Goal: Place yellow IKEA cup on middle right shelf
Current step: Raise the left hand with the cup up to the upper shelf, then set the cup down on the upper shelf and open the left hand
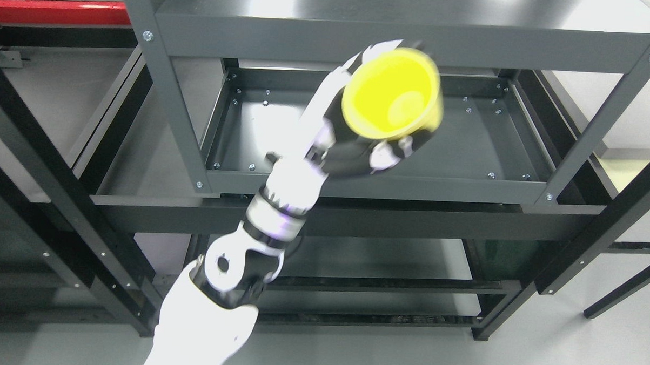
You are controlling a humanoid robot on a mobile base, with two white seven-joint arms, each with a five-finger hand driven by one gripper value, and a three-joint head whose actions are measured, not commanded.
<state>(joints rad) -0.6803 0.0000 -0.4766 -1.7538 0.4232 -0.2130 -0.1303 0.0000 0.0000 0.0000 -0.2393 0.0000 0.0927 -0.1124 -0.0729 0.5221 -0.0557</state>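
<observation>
A: What are you seeing at far left?

B: A red beam (55, 12) is running behind the neighbouring dark rack (59, 195); pale grey floor (405, 353) is showing below.

A: And the arm?

B: Your left hand (359, 135) is coming up from the lower left, fingers (385, 155) wrapped closed around the yellow cup (391, 93), mouth tilting toward the camera, slightly blurred. It is hanging in the air above the middle shelf (483, 145) of the dark metal shelf unit (362, 38), touching no surface.

A: Further right?

B: You are getting bare shelf panel, then a slanting upright (603, 122).
</observation>
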